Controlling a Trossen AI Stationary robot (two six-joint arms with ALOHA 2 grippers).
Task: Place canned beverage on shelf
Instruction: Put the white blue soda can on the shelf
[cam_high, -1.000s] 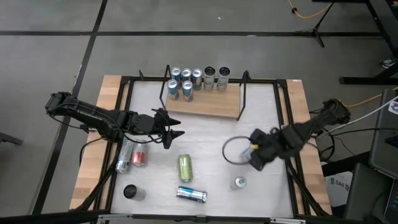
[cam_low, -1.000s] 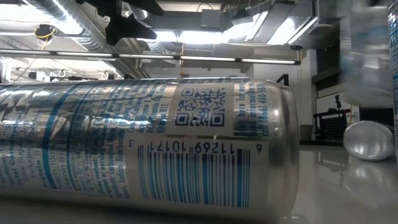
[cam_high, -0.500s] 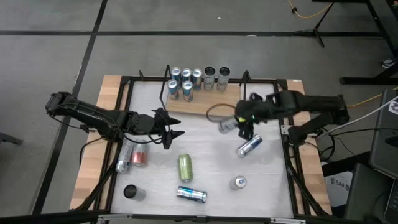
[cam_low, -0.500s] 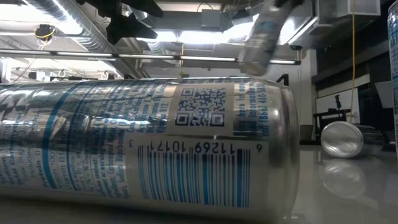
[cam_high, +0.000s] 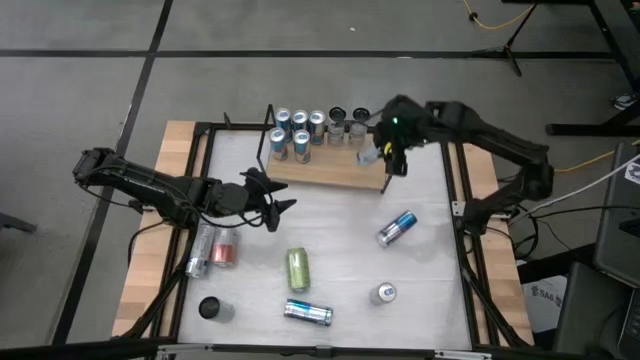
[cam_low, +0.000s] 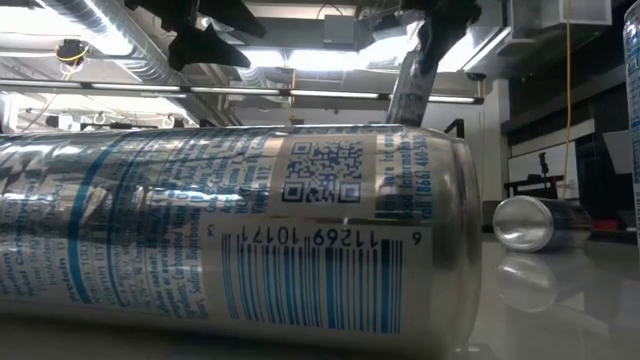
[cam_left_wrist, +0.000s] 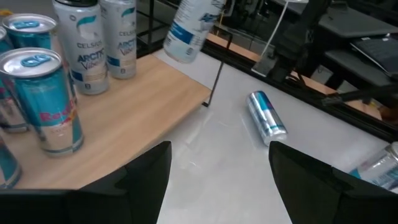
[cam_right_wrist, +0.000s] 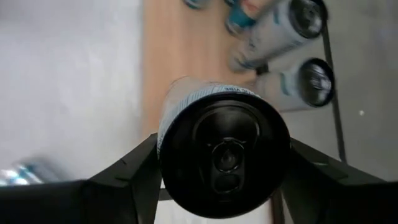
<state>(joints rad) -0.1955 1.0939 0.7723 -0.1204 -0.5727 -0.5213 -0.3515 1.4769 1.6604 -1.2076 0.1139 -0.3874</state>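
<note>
While 7 cans already stood along the back of the shelf, 7 more waited on the table, so by my reckoning the job was about half done. Furthest left, the left gripper hung low over the table in front of the shelf's left end, arm stretched in from the left edge, fingers parted and holding nothing. Near it lay a silver can and a red can side by side, a black-topped can upright below them, then a green can and a blue-banded can. Further right, the right gripper had its arm reaching across from the right edge, jaws clenched on a pale can tilted above the shelf's right end, not yet set down. A blue can lay on its side and a silver-topped can stood beyond
</note>
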